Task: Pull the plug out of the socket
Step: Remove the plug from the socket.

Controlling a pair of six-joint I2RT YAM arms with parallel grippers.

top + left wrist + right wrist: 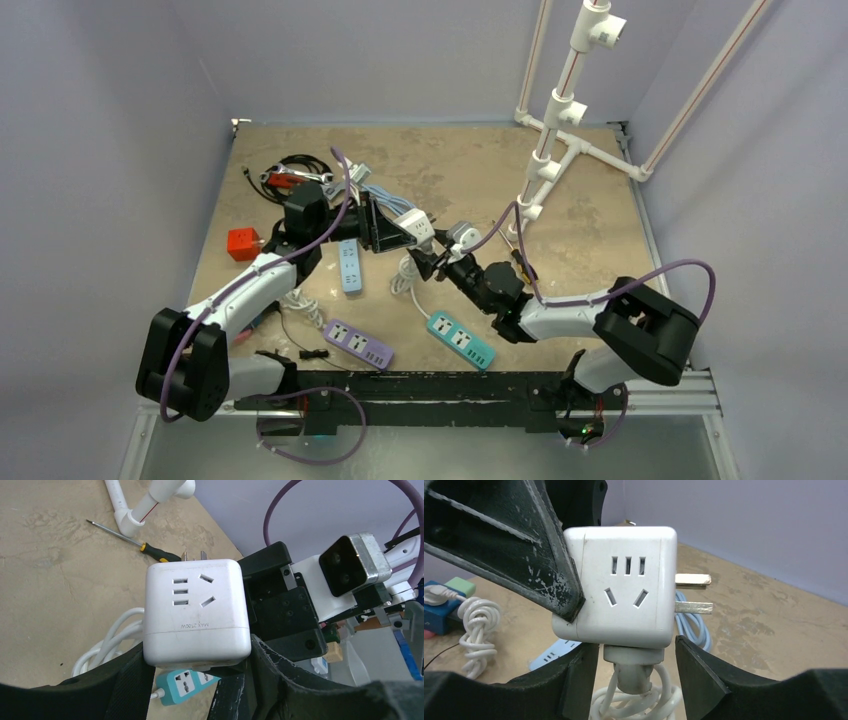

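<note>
A white cube socket (195,610) hangs above the table with my left gripper (197,655) shut on its lower sides. Two bare metal prongs stick out of one face of it. Into its underside goes a white plug (634,662), whose white cable coils below. My right gripper (636,647) comes in level from the right, and its two black fingers (579,675) stand close on either side of the plug, a narrow gap showing at each side. In the top view both grippers meet at the cube socket (415,225) in the middle of the table.
On the table lie a teal power strip (461,340), a purple one (358,344), a light blue one (349,265), a red block (243,243) and a tangle of cables at the back left. A white pipe frame (560,140) stands at the back right, with a screwdriver (150,550) near its foot.
</note>
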